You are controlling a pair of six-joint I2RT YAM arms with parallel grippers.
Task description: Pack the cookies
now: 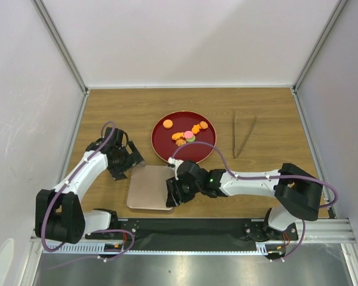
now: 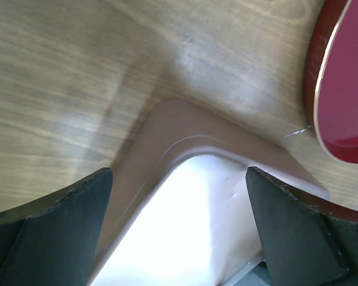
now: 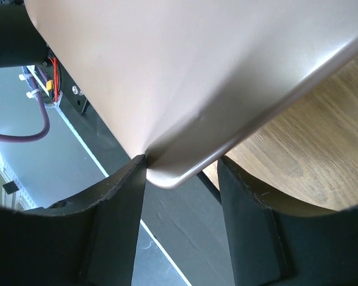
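Observation:
Several cookies [image 1: 188, 136], mostly orange with a pink and a green one, lie on the red plate [image 1: 162, 149] at the table's middle. The rounded-square pinkish metallic lid [image 1: 148, 187] lies near the front edge. My right gripper [image 1: 172, 193] is at the lid's right edge. In the right wrist view its jaws [image 3: 182, 164] pinch the lid's rim [image 3: 167, 71] at a near corner. My left gripper [image 1: 131, 162] is open and empty, hovering over the lid's far left corner [image 2: 191, 143], with the jaws wide apart [image 2: 179, 173]. No box shows.
Metal tongs [image 1: 243, 134] lie on the wood to the right of the plate. The plate's rim [image 2: 346, 89] shows at the right of the left wrist view. The black base rail [image 3: 185, 238] runs just beyond the lid's near corner. White walls enclose the table.

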